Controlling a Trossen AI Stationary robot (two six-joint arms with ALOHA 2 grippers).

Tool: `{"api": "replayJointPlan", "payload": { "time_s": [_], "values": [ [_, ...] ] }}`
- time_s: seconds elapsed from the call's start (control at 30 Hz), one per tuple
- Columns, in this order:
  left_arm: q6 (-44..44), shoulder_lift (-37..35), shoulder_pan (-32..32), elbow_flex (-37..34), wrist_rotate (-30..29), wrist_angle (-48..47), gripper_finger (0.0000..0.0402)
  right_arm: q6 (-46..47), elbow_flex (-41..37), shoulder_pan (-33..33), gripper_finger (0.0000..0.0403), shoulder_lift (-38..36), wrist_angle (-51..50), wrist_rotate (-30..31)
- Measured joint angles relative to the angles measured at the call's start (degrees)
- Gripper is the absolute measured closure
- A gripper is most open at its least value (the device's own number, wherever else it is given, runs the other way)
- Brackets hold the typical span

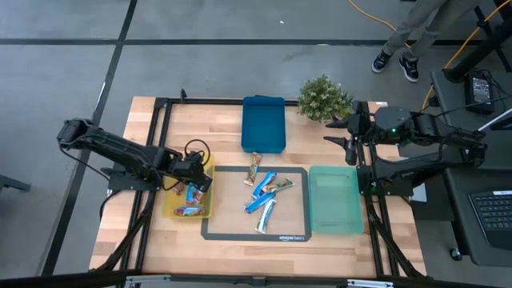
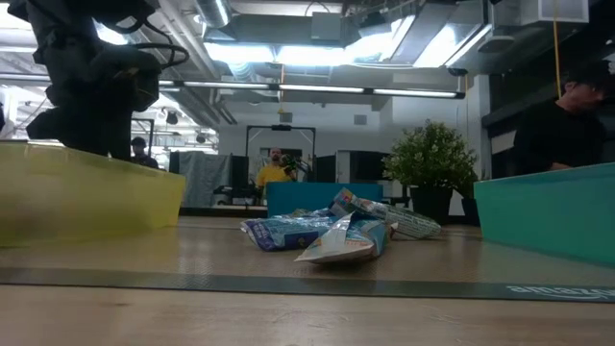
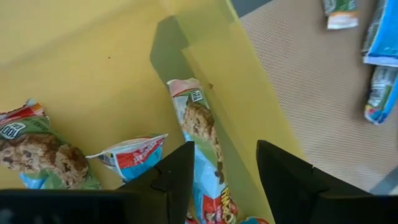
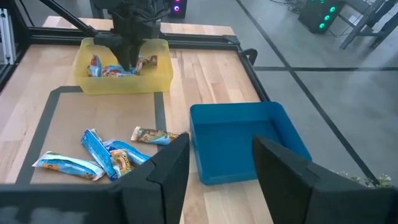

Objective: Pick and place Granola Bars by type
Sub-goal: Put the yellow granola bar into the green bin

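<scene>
Left gripper (image 1: 194, 178) over yellow tray (image 1: 171, 210), jaws open, empty, above bars inside. More Granola Bars (image 1: 266, 193) on mat (image 1: 214, 228). Right gripper (image 1: 350, 142) idle, jaws open, near blue tray (image 1: 262, 114). Risk: bar leaning on tray wall slips out if jaws brush it.

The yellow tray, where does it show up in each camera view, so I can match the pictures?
High view: yellow tray at the mat's left edge, under the left gripper.
Low view: yellow wall at far left.
Left wrist view: its floor fills most of the picture.
Right wrist view: far side, beyond the mat.
Shared landmark: the mat.
</scene>
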Motion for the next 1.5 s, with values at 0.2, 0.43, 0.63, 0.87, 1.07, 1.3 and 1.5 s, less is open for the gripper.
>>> {"api": "replayJointPlan", "payload": {
  "time_s": [0.2,0.43,0.63,0.87,1.07,1.3,1.5],
  "values": [
    [0.0,-3.0,0.0,0.7,-0.5,-0.9,0.0236,-1.4,0.0,0.0,0.0226,0.6,-1.7,0.0],
    [5.3,-5.9,0.0,5.5,-3.6,-2.1,0.0254,-2.0,0.0,0.0,0.0226,3.0,-5.4,-4.2],
    [11.2,-6.4,0.0,11.1,-9.3,-2.0,0.0261,-6.3,0.0,0.0,0.0226,7.8,-4.6,-9.7],
    [26.4,-6.4,-1.8,16.0,-18.2,2.5,0.0261,-12.1,0.0,0.0,0.0226,15.7,-4.1,-10.2],
    [33.3,-6.4,-4.0,18.2,-24.1,4.1,0.0261,-15.9,0.0,0.0,0.0226,22.9,-4.1,-13.2],
    [34.5,-6.4,-4.6,18.4,-25.5,4.1,0.0261,-19.2,0.0,0.9,0.0219,30.2,-3.7,-15.5],
    [34.6,-6.4,-5.0,18.4,-24.8,4.0,0.0262,-16.1,0.0,0.9,0.0161,35.1,-1.3,-20.7]
  ]
}}
